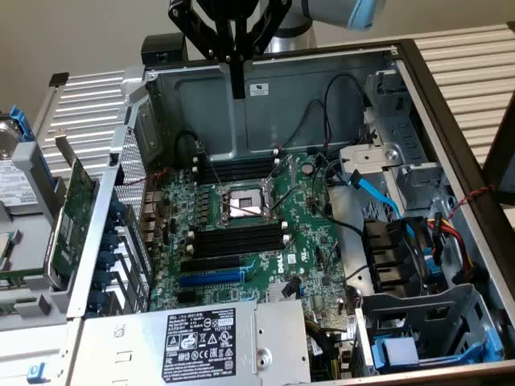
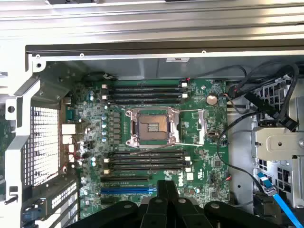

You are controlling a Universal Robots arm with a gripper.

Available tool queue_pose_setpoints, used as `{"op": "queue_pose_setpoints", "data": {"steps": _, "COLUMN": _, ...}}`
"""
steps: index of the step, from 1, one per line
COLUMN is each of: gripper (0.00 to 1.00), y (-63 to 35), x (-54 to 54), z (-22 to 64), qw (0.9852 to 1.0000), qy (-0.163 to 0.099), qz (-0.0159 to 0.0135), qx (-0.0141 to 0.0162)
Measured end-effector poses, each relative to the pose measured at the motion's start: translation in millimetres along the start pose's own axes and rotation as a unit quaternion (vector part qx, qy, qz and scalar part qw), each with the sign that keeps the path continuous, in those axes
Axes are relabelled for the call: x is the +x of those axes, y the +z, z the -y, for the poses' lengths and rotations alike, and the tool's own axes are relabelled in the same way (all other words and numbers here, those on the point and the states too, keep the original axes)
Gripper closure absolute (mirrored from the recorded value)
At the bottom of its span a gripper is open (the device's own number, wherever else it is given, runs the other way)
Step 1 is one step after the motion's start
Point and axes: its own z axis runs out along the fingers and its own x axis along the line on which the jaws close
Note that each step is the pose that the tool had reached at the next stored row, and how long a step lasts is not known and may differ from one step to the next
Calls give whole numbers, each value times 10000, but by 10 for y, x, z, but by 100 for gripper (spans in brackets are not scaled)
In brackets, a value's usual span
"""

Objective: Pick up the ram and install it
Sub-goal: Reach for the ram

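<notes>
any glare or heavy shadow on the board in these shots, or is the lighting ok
Exterior view: the motherboard is evenly lit with no glare; the cable bay on that view's right sits darker; the tool is a dark shape against the grey case wall. Wrist view: the metal case rim is washed out bright, the board is evenly lit.

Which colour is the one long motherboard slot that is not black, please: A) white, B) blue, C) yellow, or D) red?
B: the long slot lying parallel to the black memory slots is bright blue.
</notes>
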Motion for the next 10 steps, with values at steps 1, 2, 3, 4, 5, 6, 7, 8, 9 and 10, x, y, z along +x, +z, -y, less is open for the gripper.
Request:
{"op": "queue_pose_setpoints", "data": {"steps": 1, "gripper": 89, "y": 0, "x": 0, "z": 0, "qw": 10000, "qy": 0, "qz": 0, "qx": 0}}
{"op": "queue_pose_setpoints", "data": {"steps": 2, "gripper": 89, "y": 0, "x": 0, "z": 0, "qw": 10000, "qy": 0, "qz": 0, "qx": 0}}
{"op": "queue_pose_setpoints", "data": {"steps": 3, "gripper": 89, "y": 0, "x": 0, "z": 0, "qw": 10000, "qy": 0, "qz": 0, "qx": 0}}
{"op": "queue_pose_setpoints", "data": {"steps": 4, "gripper": 89, "y": 0, "x": 0, "z": 0, "qw": 10000, "qy": 0, "qz": 0, "qx": 0}}
{"op": "queue_pose_setpoints", "data": {"steps": 5, "gripper": 89, "y": 0, "x": 0, "z": 0, "qw": 10000, "qy": 0, "qz": 0, "qx": 0}}
{"op": "queue_pose_setpoints", "data": {"steps": 6, "gripper": 89, "y": 0, "x": 0, "z": 0, "qw": 10000, "qy": 0, "qz": 0, "qx": 0}}
{"op": "queue_pose_setpoints", "data": {"steps": 7, "gripper": 89, "y": 0, "x": 0, "z": 0, "qw": 10000, "qy": 0, "qz": 0, "qx": 0}}
{"op": "queue_pose_setpoints", "data": {"steps": 8, "gripper": 89, "y": 0, "x": 0, "z": 0, "qw": 10000, "qy": 0, "qz": 0, "qx": 0}}
{"op": "queue_pose_setpoints", "data": {"steps": 9, "gripper": 89, "y": 0, "x": 0, "z": 0, "qw": 10000, "qy": 0, "qz": 0, "qx": 0}}
{"op": "queue_pose_setpoints", "data": {"steps": 10, "gripper": 89, "y": 0, "x": 0, "z": 0, "qw": 10000, "qy": 0, "qz": 0, "qx": 0}}
